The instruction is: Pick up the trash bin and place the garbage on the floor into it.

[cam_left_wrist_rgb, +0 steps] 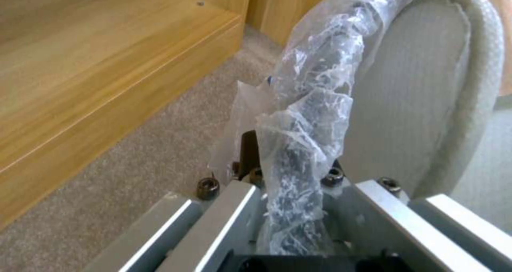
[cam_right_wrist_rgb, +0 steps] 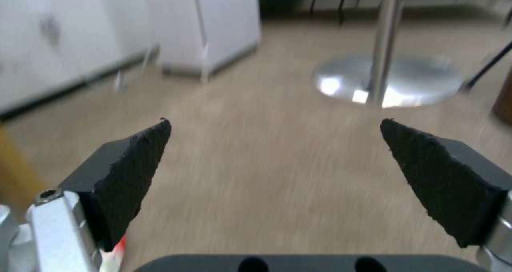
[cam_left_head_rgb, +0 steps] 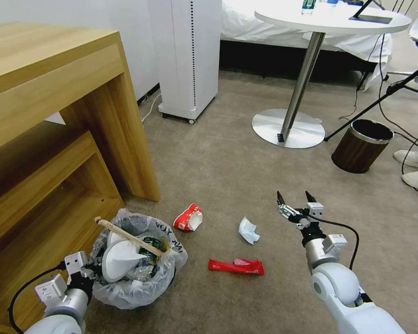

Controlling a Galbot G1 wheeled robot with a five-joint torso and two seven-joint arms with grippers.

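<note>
The trash bin (cam_left_head_rgb: 134,278), lined with a wrinkly clear bag, is low at my front left beside the wooden shelf. Inside it lie a white slipper (cam_left_head_rgb: 120,260), a wooden stick (cam_left_head_rgb: 130,237) and a green-labelled bottle. My left gripper (cam_left_head_rgb: 92,272) is shut on its left rim; in the left wrist view the bag-covered rim (cam_left_wrist_rgb: 309,116) runs between the fingers, with the slipper (cam_left_wrist_rgb: 427,84) beside it. Garbage lies on the beige floor (cam_left_head_rgb: 218,162): a crumpled red-white wrapper (cam_left_head_rgb: 189,218), a white-blue paper scrap (cam_left_head_rgb: 248,230) and a flat red wrapper (cam_left_head_rgb: 236,266). My right gripper (cam_left_head_rgb: 295,199) (cam_right_wrist_rgb: 275,144) hangs open and empty, right of the scrap.
A wooden desk with a low shelf (cam_left_head_rgb: 55,139) stands close on the left. Behind are a white unit on wheels (cam_left_head_rgb: 186,55), a round table's steel base (cam_left_head_rgb: 288,127), a brown wood-grain bin (cam_left_head_rgb: 361,146), tripod legs, cables and a person's white shoes (cam_left_head_rgb: 415,157).
</note>
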